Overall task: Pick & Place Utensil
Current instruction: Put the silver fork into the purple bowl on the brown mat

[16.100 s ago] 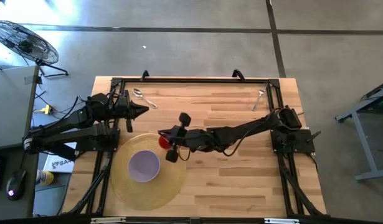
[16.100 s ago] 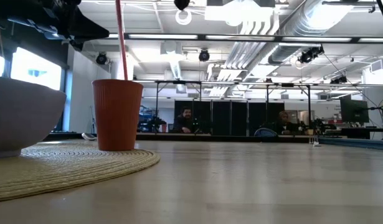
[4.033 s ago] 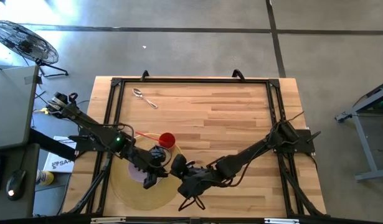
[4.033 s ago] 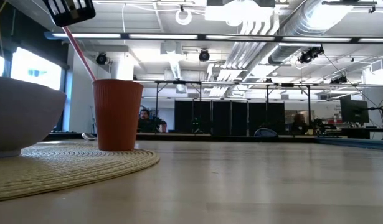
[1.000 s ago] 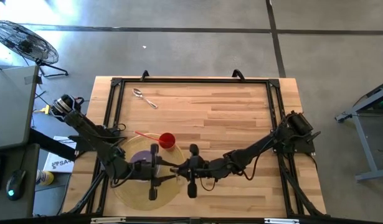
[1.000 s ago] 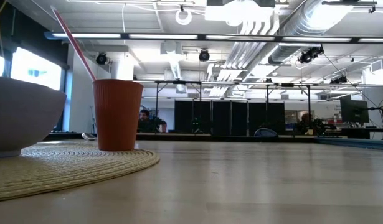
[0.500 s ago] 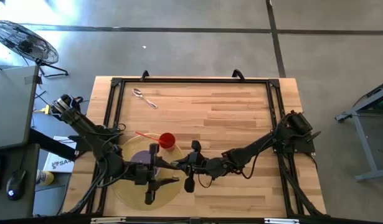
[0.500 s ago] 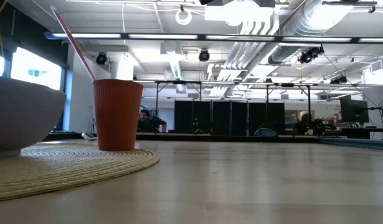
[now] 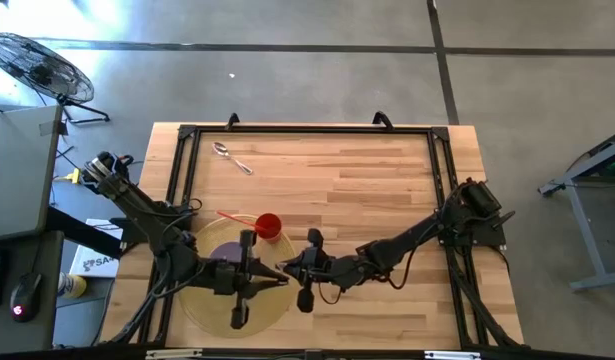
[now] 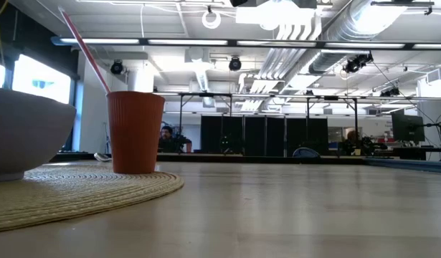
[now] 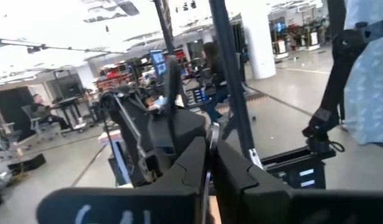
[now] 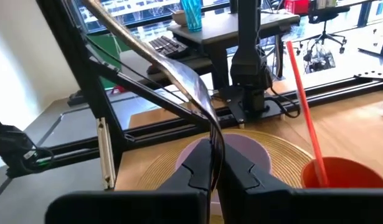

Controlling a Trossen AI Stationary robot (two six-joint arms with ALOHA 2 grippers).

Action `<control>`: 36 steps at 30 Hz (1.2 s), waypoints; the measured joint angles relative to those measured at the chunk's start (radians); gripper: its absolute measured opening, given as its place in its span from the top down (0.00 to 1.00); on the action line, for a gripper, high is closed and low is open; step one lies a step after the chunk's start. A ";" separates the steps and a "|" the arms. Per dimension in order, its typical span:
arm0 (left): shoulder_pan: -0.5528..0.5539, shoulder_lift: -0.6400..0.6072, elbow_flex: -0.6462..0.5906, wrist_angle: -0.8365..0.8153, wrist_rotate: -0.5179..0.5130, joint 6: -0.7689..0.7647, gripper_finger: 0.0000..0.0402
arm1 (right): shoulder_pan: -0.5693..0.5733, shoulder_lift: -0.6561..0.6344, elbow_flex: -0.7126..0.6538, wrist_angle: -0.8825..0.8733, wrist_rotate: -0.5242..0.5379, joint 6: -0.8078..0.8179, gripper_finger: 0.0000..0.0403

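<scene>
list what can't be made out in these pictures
- Fork handle's end: right wrist view, cut off by the top edge; the head end is in the right gripper.
- Both grippers: low view, above the top edge.
- Bowl: high view, largely covered by the left gripper.
- Spoon: high view, too small for detail.

The far half of the table is open; only a spoon lies there, near the far left corner. At the near left, the woven mat, the bowl and the red cup with its straw block the way, and both arms meet over the mat's right edge.
</scene>
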 joint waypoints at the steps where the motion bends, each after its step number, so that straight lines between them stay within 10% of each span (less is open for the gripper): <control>1: 0.000 0.000 0.000 0.001 -0.001 -0.010 0.97 | 0.001 0.000 0.000 -0.001 0.001 0.000 0.99; 10: -0.016 -0.006 0.000 -0.020 -0.127 -0.074 0.98 | 0.002 -0.003 0.000 -0.007 -0.001 -0.062 0.87; 26: -0.373 -0.071 0.000 -0.045 -0.708 -0.189 0.99 | 0.101 -0.111 0.001 -0.170 0.159 -0.140 0.63; 36: -0.486 -0.077 -0.001 -0.636 -0.923 -0.970 1.00 | 0.131 -0.110 0.001 -0.209 0.158 -0.135 0.63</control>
